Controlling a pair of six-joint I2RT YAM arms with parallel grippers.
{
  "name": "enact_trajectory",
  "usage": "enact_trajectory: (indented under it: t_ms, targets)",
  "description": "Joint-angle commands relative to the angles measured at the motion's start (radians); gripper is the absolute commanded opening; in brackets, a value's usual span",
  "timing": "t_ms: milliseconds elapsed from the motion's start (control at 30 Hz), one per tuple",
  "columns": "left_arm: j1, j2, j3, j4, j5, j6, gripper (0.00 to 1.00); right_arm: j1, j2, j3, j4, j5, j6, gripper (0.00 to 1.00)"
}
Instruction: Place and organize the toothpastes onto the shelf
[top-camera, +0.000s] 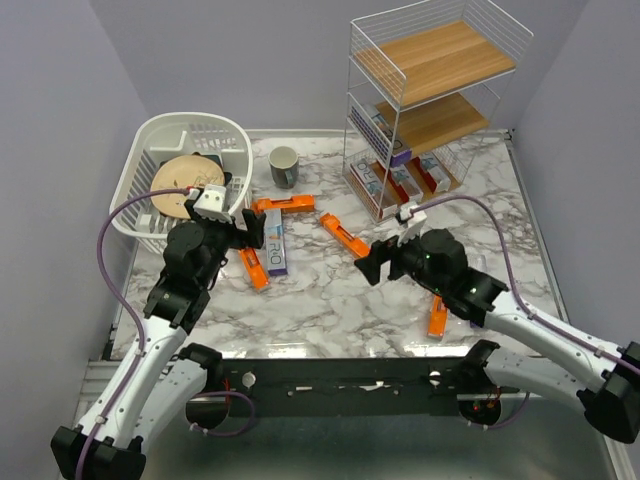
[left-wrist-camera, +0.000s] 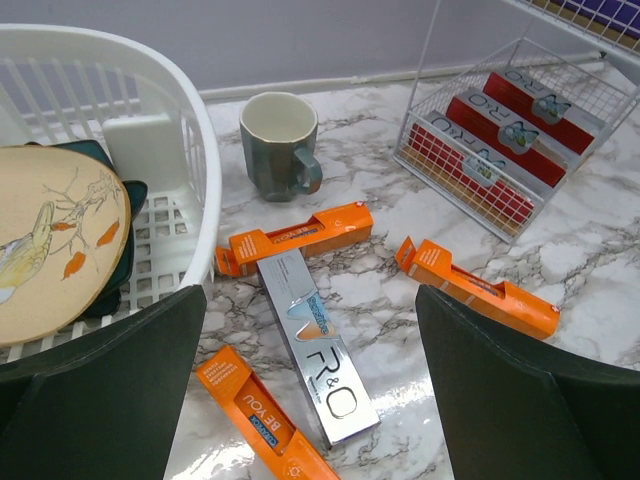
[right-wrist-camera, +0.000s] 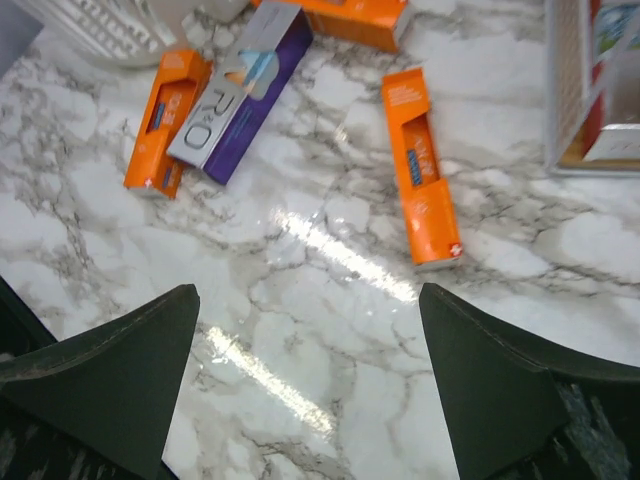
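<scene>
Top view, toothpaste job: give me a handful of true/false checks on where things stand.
1. The shelf has a bare top board. True.
2. The silver-purple box lies on the table, outside the shelf. True.
3. The mug lies tipped over. False: it stands upright beside the basket.
4. The left pincer grips the silver-purple box. False: it is open and empty.
5. The right pincer is open. True.

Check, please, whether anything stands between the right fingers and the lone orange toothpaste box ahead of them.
Nothing visible does: only bare table lies between the open fingers of the right gripper and that orange toothpaste box.
</scene>
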Motion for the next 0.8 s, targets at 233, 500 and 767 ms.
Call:
enact_trajectory:
  t_ms: [233, 500, 767]
  targets:
    - [0.03, -0.103, -0.022, 0.035, -0.121, -0.042, 0.99, 0.396, 0.498, 0.037, 0.453, 0.396, 0.177, 1.0]
    - [0.042, -0.092, -0.021, 0.035, -0.135, -0.051, 0.99, 0.476, 0.844, 0.336, 0.51, 0.565, 0.223, 1.0]
    - [0.059, -0.09, -0.021, 0.035, -0.123, -0.062, 0.99, 0.479, 1.078, 0.609, 0.408, 0.642, 0.238, 1.0]
